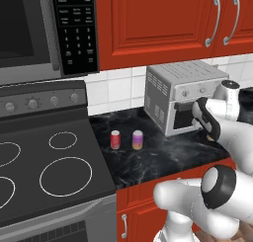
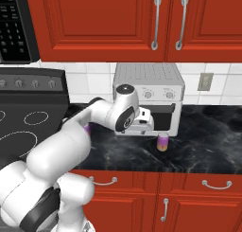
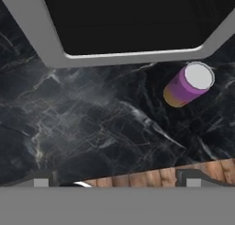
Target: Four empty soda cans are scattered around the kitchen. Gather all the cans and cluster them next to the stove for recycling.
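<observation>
A purple-pink soda can (image 2: 162, 142) with an orange base band stands upright on the black counter, just in front of the toaster oven. In the hand view this can (image 3: 188, 85) lies up and to the right of my fingertips (image 3: 193, 182). My gripper (image 3: 117, 182) hangs open above the counter to the can's left, holding nothing. The hand (image 2: 142, 122) hovers before the toaster oven door. Two more soda cans, one red (image 1: 115, 139) and one purple-pink (image 1: 137, 139), stand side by side on the counter right of the stove (image 1: 44, 162).
The silver toaster oven (image 1: 183, 95) sits against the tiled wall behind my hand. A black microwave (image 1: 49, 28) hangs over the stove. Red cabinets (image 2: 156, 18) run above, and the counter's front edge (image 2: 165, 169) lies close below the gripper.
</observation>
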### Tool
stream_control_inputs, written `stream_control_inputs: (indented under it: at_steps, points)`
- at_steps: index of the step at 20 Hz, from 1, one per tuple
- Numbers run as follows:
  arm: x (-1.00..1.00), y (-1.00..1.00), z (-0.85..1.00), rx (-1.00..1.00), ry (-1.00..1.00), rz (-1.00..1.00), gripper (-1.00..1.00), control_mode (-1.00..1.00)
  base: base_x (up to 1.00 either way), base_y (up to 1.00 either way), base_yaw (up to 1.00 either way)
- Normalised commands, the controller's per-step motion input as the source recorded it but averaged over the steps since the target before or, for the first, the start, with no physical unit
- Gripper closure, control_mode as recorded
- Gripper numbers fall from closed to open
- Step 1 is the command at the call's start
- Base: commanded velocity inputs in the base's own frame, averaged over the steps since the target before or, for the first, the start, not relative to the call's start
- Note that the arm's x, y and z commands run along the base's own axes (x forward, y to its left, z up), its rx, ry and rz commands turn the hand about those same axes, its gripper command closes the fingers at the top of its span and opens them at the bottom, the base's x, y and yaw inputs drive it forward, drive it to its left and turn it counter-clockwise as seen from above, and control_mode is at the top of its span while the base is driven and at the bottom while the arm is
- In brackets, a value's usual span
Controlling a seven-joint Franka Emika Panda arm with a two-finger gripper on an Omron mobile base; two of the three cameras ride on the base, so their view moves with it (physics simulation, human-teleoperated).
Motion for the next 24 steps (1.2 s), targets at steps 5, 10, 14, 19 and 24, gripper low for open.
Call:
stream_control_inputs:
  at_steps: [5,10,14,19,24]
  points:
    - [0.09,-0.37,0.0,0.0,0.0,0.01,-1.0,-1.0,0.0,0.0,0.0]
    - [0.14,-0.34,0.0,0.0,0.0,0.01,-1.0,-1.0,0.0,0.0,0.0]
    - [0.2,-0.28,0.0,0.0,0.02,0.0,-1.0,-1.0,0.0,0.0,0.0]
    - [0.26,-0.19,-0.02,0.0,0.0,0.0,-1.0,-1.0,0.0,0.0,0.0]
    - [0.26,-0.17,-0.1,0.0,0.03,0.0,-1.0,-1.0,0.0,0.0,0.0]
